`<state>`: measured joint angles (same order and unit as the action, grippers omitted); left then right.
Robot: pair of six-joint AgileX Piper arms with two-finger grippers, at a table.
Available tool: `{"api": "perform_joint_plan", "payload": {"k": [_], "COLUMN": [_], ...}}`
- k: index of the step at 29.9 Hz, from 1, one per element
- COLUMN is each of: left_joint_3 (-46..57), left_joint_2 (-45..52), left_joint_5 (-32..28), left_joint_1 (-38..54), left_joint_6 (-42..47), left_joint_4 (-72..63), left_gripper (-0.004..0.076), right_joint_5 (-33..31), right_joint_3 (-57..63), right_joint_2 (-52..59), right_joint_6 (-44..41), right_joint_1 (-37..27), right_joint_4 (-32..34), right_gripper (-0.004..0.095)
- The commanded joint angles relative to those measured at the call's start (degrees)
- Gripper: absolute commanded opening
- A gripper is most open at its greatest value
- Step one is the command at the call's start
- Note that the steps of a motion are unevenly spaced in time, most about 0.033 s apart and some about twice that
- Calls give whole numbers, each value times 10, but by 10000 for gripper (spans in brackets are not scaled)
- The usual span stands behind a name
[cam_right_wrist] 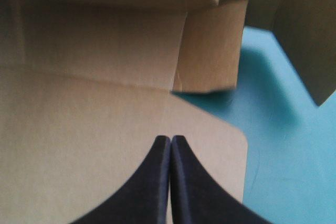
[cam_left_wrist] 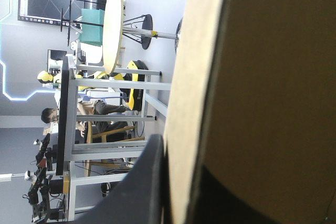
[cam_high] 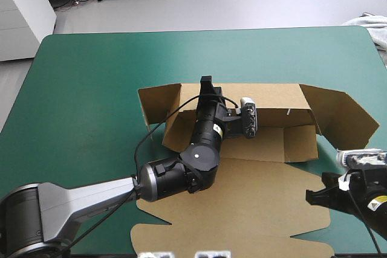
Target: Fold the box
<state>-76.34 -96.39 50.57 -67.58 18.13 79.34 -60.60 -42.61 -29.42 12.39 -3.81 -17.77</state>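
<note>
While the left end effector point(cam_high: 206, 84) clamps the probably light, stiff box point(cam_high: 272, 104) by its back wall, the right end effector point(cam_right_wrist: 170, 141) is pressed together.

The high camera sits above and behind the robot and looks forward and down from well off. It takes in nearly the whole table point(cam_high: 78, 89), with the box point(cam_high: 242, 209) at the middle. The left wrist camera is hard against the box's raised back wall point(cam_left_wrist: 262, 77), which fills half its view. Turned a quarter, it looks level past the wall's edge into the room. The right wrist camera hangs low over the box's flat near panel point(cam_right_wrist: 79, 129), facing along the right gripper point(cam_right_wrist: 170, 140) toward the far walls. With the high view it shares the panel's rounded right corner, the side flap point(cam_right_wrist: 210, 45) and the cover point(cam_right_wrist: 283, 156).
</note>
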Motion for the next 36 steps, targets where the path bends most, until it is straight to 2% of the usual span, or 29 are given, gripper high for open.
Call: {"api": "perform_joint_plan", "payload": {"k": [1,16,28,36], "left_joint_3": [-10,10,10,10], "left_joint_2": [31,31,31,31], "left_joint_5": [12,12,12,18], "left_joint_1": [-3,-3,-3,-3], "left_joint_6": [31,19,19,19], "left_joint_4": [37,37,37,37], "left_gripper": [-10,-10,-10,-10], "right_joint_5": [57,68,7,-57], "right_joint_3": [-83,-371,-514,-536], "right_joint_2": [-27,-350,-559,-619], "right_joint_6": [-30,-46,-29,-29], "right_joint_1": [1,1,1,-11], "right_joint_4": [11,-7,-14,-11], "right_gripper": [-19,-19,-19,-19]}}
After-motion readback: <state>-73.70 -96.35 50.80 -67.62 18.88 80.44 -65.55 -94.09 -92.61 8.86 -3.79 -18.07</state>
